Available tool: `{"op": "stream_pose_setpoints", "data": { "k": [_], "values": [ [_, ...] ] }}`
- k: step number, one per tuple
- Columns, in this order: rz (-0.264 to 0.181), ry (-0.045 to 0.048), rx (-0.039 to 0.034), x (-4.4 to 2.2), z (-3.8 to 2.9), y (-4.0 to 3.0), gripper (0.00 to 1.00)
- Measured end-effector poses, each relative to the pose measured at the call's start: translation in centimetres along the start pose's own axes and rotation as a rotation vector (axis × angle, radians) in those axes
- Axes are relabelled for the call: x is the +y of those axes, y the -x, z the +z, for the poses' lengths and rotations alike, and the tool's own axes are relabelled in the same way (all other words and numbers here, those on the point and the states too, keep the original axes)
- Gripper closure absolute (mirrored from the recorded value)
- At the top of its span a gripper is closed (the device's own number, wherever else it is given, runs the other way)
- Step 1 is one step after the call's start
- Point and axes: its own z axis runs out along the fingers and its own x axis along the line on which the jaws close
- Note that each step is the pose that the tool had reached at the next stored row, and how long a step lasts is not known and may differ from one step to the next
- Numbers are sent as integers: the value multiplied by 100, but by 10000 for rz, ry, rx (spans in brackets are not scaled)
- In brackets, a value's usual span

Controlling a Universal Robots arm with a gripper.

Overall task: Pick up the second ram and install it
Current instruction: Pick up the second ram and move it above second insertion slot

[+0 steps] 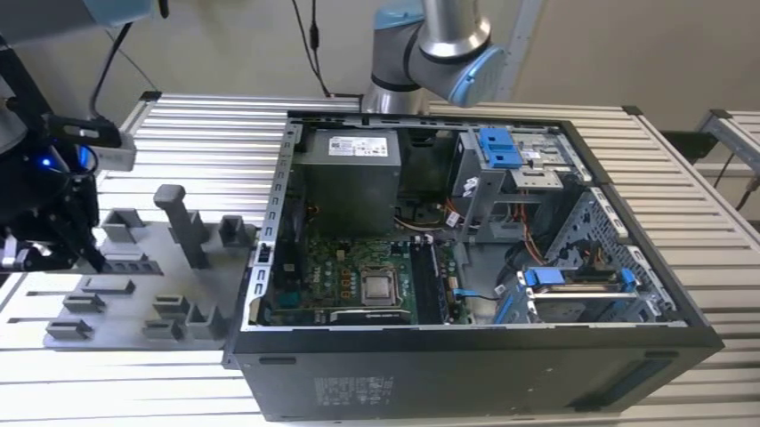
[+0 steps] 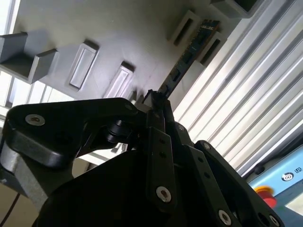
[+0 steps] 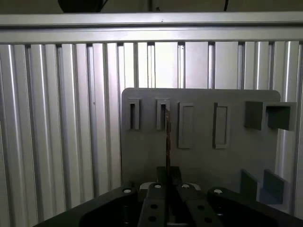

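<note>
Second ram [image 2: 187, 54], a long thin dark board with a row of black chips, is pinched at its near edge by the black two-fingered pincer [image 2: 155, 101]. The jaws stand narrow, with nothing but the stick between them. Its black linked fingers [image 2: 157, 135] run straight up to the grip.

From the pincer the stick reaches away to a flat grey plastic holder tray [image 3: 142, 156]. Its far end meets one of the narrow raised slots there, the one next to the end of the row. Looking on, I can't say whether that end is seated in the slot or just clear of it. In the first wrist view the stick shows edge-on, as a thin line from jaws to slot.

Under the tray, and spreading out past the pincer on every side, lies the ribbed silver aluminium table [image 3: 57, 123].

Well apart from the pincer, toward the exterior view's right, a black computer tower [image 1: 475, 382] lies on its side with the panel off. The large green motherboard [image 1: 344, 267] is bare inside it. Behind the tower rises the silver arm with its pale blue joint cap [image 1: 475, 76].
</note>
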Motion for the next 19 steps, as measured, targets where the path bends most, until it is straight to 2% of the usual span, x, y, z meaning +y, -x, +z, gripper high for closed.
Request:
{"op": "stream_pose_setpoints", "data": {
  "k": [19],
  "values": [
    [0,1,0,-4,-171,3,86]
  ]
}}
